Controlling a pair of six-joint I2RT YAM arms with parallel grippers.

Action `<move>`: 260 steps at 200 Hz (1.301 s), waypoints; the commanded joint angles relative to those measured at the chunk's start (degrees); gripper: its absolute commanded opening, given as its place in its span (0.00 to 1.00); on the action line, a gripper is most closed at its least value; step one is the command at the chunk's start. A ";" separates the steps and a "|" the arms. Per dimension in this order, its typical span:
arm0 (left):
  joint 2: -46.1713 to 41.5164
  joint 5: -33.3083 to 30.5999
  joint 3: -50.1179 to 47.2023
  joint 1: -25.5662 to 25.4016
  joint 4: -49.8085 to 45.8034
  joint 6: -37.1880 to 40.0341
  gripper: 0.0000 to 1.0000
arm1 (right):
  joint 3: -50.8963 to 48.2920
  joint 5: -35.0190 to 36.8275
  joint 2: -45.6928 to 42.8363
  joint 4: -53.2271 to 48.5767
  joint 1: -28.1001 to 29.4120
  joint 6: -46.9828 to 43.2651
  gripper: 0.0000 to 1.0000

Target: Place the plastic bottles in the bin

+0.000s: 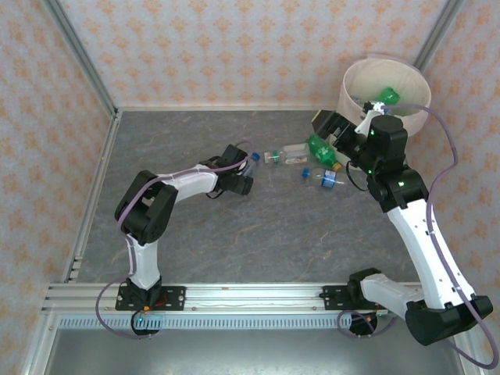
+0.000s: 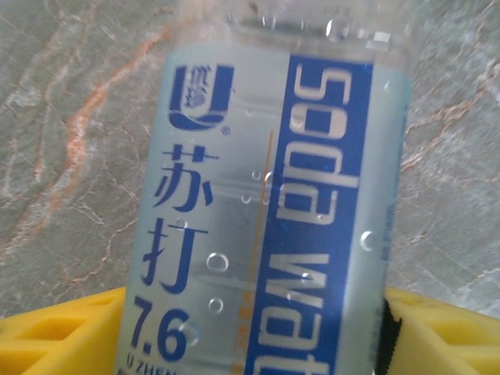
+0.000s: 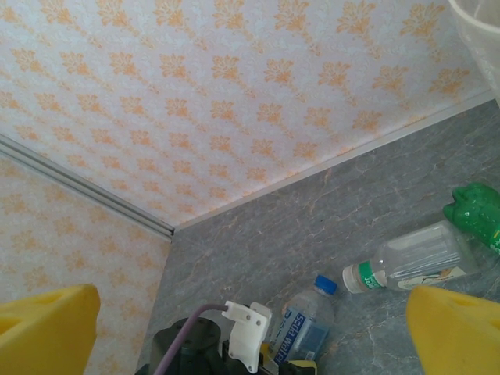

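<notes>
Left tool [image 2: 254,328] straddles soda water bottle [image 2: 266,195] lying flat mid-surface, lined up for a side pinch; can't tell if it's gripped. Right tool [image 3: 250,332] wide, empty, up by bin [image 1: 351,101] at far right corner. Other bottles [image 1: 301,156] lie near bin, so short carry.

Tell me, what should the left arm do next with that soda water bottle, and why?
Probably close the left gripper onto the soda water bottle: it sits between the yellow fingers, and a firm grip can't be confirmed yet.
</notes>
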 commanded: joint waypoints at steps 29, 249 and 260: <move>-0.75 -0.02 0.83 0.06 0.69 -0.42 0.58 | -0.73 -1.20 0.05 1.98 0.37 2.47 1.00; -31.83 3.67 -6.12 -12.65 16.03 -2.04 0.50 | 9.54 -9.81 14.02 5.58 8.24 5.77 0.67; -32.25 3.18 -6.20 -13.14 15.59 -1.68 0.50 | 10.27 -10.45 14.76 5.15 8.31 5.72 0.65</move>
